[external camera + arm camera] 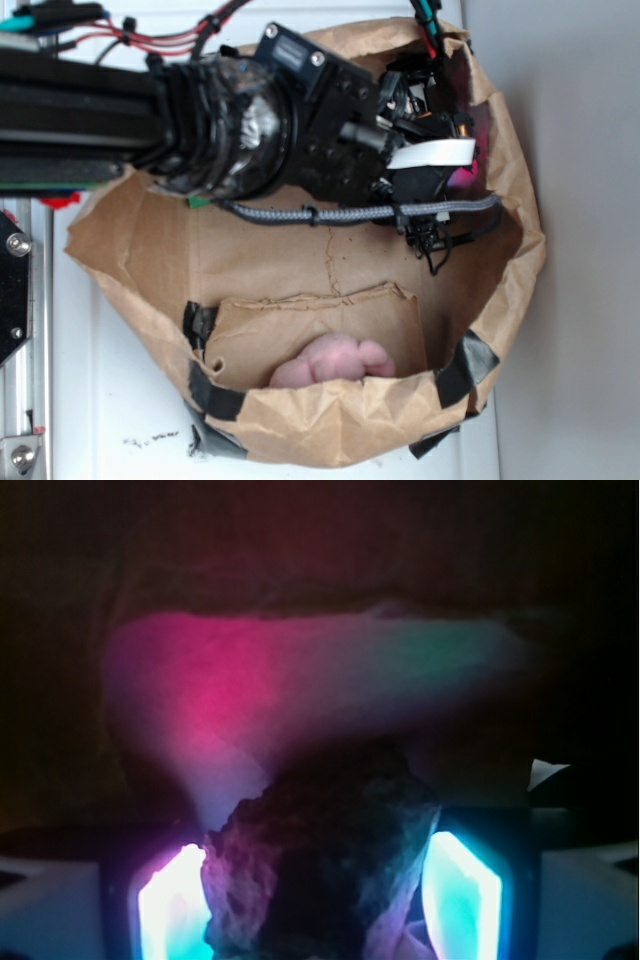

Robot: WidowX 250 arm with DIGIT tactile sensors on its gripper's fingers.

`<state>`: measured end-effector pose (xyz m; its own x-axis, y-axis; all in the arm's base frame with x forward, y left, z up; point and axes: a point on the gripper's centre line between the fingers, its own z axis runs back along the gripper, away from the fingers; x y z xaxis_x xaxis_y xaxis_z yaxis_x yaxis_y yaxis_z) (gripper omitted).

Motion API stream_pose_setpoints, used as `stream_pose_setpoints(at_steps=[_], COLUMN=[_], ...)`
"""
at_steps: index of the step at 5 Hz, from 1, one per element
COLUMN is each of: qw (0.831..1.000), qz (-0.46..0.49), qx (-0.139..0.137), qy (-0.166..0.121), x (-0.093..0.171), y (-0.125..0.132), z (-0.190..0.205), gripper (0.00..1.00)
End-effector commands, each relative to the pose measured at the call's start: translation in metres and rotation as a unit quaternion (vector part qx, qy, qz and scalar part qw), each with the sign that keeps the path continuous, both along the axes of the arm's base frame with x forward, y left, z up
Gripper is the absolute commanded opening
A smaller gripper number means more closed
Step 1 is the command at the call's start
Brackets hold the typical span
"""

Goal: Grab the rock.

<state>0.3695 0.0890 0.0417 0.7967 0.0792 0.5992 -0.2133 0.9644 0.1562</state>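
Your claw (pixel 320 890) is clenched on the rock (pixel 320 860): in the wrist view the dark, rough lump sits squarely between the two glowing pads (pixel 172 905), with each pad pressed up against a flank of the stone. In the exterior view the arm (pixel 230 125) reaches in over the rim of the brown paper bag (pixel 330 425), and the claw hangs near the bag's far wall, where a pink glow shows; the rock itself is hidden there behind the arm and its cables. The pink plush toy (pixel 335 362) lies well apart, against the near wall of the bag.

By the look of it, the grasping step is in hand and close to done. You cannot tell from these views whether the rock has left the bag's floor. Your next move, I judge, calls for a straight lift with the squeeze kept firm, since the stone's uneven faces could let it twist or slip between the pads.
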Motion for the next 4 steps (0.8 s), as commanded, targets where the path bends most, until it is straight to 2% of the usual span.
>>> stream_pose_setpoints(at_steps=[1, 2, 3, 4], qw=[1.0, 0.998, 0.996, 0.994], qz=[0.011, -0.015, -0.03, -0.028], qx=[-0.021, -0.053, -0.078, -0.095], qy=[-0.017, -0.01, 0.015, 0.047], x=[0.001, -0.027, -0.057, -0.071], y=[0.007, 0.012, 0.013, 0.006], z=[0.025, 0.046, 0.069, 0.089], gripper=[0.0, 0.0, 0.0, 0.0])
